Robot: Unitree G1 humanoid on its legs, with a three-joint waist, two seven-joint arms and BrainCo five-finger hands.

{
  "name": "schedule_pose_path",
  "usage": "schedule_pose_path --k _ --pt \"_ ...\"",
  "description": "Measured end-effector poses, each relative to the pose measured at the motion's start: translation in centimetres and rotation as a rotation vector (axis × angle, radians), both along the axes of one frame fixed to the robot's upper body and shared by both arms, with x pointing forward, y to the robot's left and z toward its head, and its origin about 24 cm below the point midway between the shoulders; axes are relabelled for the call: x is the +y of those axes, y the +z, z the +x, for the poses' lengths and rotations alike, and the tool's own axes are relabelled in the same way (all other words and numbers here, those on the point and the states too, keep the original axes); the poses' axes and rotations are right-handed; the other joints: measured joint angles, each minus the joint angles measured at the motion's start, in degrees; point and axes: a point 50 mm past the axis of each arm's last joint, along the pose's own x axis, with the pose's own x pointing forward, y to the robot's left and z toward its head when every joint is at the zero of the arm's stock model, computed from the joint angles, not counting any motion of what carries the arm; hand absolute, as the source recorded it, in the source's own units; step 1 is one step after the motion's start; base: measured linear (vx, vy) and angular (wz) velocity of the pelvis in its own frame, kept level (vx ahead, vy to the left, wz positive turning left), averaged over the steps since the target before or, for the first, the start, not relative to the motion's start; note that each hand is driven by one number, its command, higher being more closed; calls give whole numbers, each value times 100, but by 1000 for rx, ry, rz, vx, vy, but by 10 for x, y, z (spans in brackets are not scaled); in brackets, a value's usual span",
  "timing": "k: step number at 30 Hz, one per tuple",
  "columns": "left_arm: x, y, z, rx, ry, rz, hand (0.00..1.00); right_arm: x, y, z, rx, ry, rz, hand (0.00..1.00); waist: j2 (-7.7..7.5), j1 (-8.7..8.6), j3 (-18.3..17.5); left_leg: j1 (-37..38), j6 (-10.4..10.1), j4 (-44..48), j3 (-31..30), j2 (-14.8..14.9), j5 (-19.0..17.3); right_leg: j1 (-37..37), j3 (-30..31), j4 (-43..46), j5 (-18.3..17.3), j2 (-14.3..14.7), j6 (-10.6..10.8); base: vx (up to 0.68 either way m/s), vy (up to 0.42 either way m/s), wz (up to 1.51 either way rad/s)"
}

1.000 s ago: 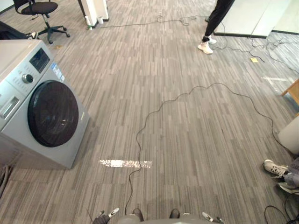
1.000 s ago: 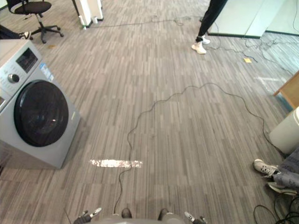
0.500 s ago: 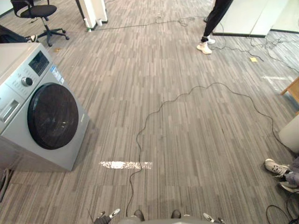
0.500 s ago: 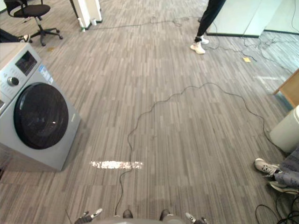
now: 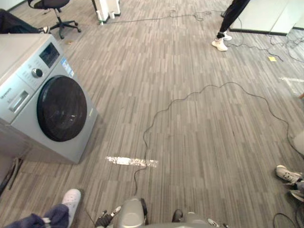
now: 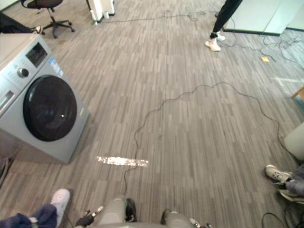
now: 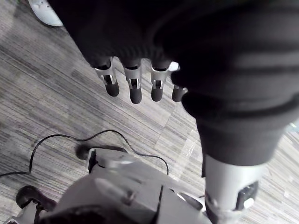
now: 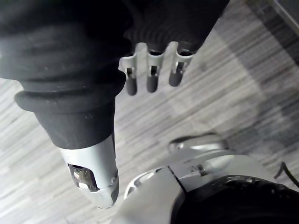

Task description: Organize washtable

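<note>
1. Floor (image 5: 204,133) of grey striped planks takes up most of the head views. Where the counter to be organised stands I cannot tell from here.
2. Washing machine (image 5: 50,102), silver-grey with its dark round door (image 5: 61,108) closed, sits to the robot's left, well apart from both arms.
3. People ring the space: a standing person (image 5: 231,19) far ahead, another person's pale shoes (image 5: 286,174) on the floor at the right, and a third person's white shoe (image 5: 71,199) near the robot's left side.
4. Judging by this, the step in hand is travel toward the counter. To do it well, the robot should turn and walk with a wide berth from the machine's corner and those feet. The arms are best left quiet until the work surface is in reach.
5. Left hand (image 7: 135,86) hangs low by the body, with fingers straight and loose toward the floor, holding nothing.
6. Right hand (image 8: 151,70) hangs the same way on the other side, fingers relaxed and empty.
7. Shiny tape strip (image 5: 131,161) marks the floor just ahead.
</note>
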Motion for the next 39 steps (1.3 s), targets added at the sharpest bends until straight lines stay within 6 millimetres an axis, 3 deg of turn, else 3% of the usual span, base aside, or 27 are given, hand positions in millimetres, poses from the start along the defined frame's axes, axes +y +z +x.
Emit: schedule_pose_path --k 1,4,5,6,8,9,11,13,15,16,17,18,19,20,23,27,30,31,32,33,34,36,38,39 --pt "8 1 -2 -2 20 18 0 10 -2 -6 19 6 23 0 -176 41 -68 -97 123 90 107 -246 -75 66 164 -35 -302 -171 -31 308 111 3" --pt "9 -1 -18 26 119 7 0 12 -4 -13 49 6 33 0 -345 47 -335 -123 625 278 252 -638 -381 -77 312 306 -635 -615 291 342 197 -10" --pt "11 -1 -23 37 150 9 0 10 -3 -12 44 -7 32 0 -404 49 -379 -8 825 300 348 -826 -541 -386 496 1197 -829 -796 488 315 161 -16" --pt "11 -1 -24 44 156 6 0 11 -3 -11 35 -26 33 0 -400 32 -376 87 858 296 373 -881 -601 -612 599 1802 -845 -876 524 392 199 -1" --pt "12 -2 -28 59 153 7 0 11 -3 -6 7 -42 45 0 -417 -111 -363 651 962 207 394 -1045 -807 -1187 742 3832 -323 -1068 545 427 188 11" --pt "13 -1 -28 61 140 8 0 13 -3 -6 6 -35 53 0 -349 -122 -319 1184 972 2 374 -1107 -904 -1413 546 4775 -180 -1132 371 397 121 -1" --pt "13 -1 -24 54 110 13 0 16 -3 -5 -1 -55 64 0 -352 -140 -316 1651 954 -302 352 -1143 -920 -1613 255 5217 -306 -1131 252 380 77 -7" --pt "12 0 -13 28 83 14 0 14 -3 -2 -18 -66 66 0 -307 -171 -303 2051 919 -610 296 -1112 -900 -1869 -125 4944 -664 -968 157 369 24 3" --pt "8 1 -2 2 58 6 0 11 -1 3 -54 -83 69 0 -181 -323 -227 2320 802 -807 175 -953 -890 -2032 -441 3868 -858 -624 6 409 -40 28" --pt "6 1 4 -13 53 2 0 10 0 5 -67 -94 66 0 -127 -427 -195 2414 614 -860 107 -862 -885 -2167 -407 2930 -803 -376 -16 467 -71 35" --pt "5 2 5 -17 50 2 0 10 0 5 -69 -100 67 0 -119 -455 -190 2492 517 -897 80 -825 -881 -2195 -274 2228 -547 -212 -68 387 -70 30" --pt "5 2 5 -21 50 3 0 11 -1 1 -65 -115 71 0 -129 -435 -194 2583 408 -970 62 -834 -900 -2162 -77 1463 8 -44 -174 423 -90 31" --pt "1 1 7 -24 47 -4 0 12 -1 -6 -50 -128 74 0 -104 -431 -210 2773 317 -1036 -52 -777 -953 -2124 -5 1412 723 33 -559 414 -104 18" --pt "-5 0 7 -26 51 -21 0 7 -1 -6 -47 -119 62 0 15 -403 -242 2755 139 -1016 -75 -636 -846 -2054 -54 1296 675 105 -626 427 -128 14" --pt "-8 0 7 -30 60 -26 0 5 0 -6 -47 -114 54 0 90 -423 -216 2589 -336 -656 -92 -503 -468 -1714 -138 745 687 179 -651 401 -172 5" --pt "-4 1 8 -42 61 -11 0 8 -2 -13 -3 -66 56 0 -64 -406 -153 2259 -186 207 -82 -215 -748 -649 -273 -52 731 65 -661 285 -58 30" --pt "-2 2 9 -46 56 -2 0 8 -2 -8 -6 -32 50 0 -90 -411 -150 1656 -187 54 -283 -194 -739 -423 -335 -362 832 -94 -504 52 72 20" --pt "-2 2 7 -42 57 -1 0 7 -2 -8 -6 -27 49 0 -76 -411 -145 1497 -184 -175 -378 -198 -702 -390 -330 -431 871 -119 -438 14 145 -4" --pt "-4 1 4 -28 50 -7 0 4 -1 -8 -4 -12 40 0 26 -407 -134 1321 -171 -642 -528 -127 -296 -352 -289 -502 883 -38 -279 -2 184 -27" --pt "0 0 1 -14 50 0 0 5 -1 -7 1 2 41 0 -3 -346 -141 1369 77 -626 -422 -168 -243 -320 -146 -561 908 -31 -158 -4 177 -30" --pt "3 1 0 -10 48 7 0 8 -2 -10 6 1 48 0 -39 -340 -157 1377 65 -695 -398 -228 -272 -318 -86 -624 919 -76 -135 44 226 -31" --pt "11 2 -1 -5 42 26 0 17 -4 -13 13 -14 71 0 -263 -261 -240 1499 153 -991 -233 -408 -232 -338 87 -743 989 -191 -41 83 211 -25" --pt "13 2 -1 -1 38 31 0 19 -4 -15 14 -28 78 0 -297 -278 -251 1601 257 -1124 -170 -524 -163 -306 138 -773 1012 -279 7 37 94 -18" --pt "7 1 1 16 -64 29 0 16 -4 -16 13 -33 73 0 -230 -257 -300 1939 322 -1622 -382 -569 116 34 224 -1510 1395 -149 37 17 30 -6"
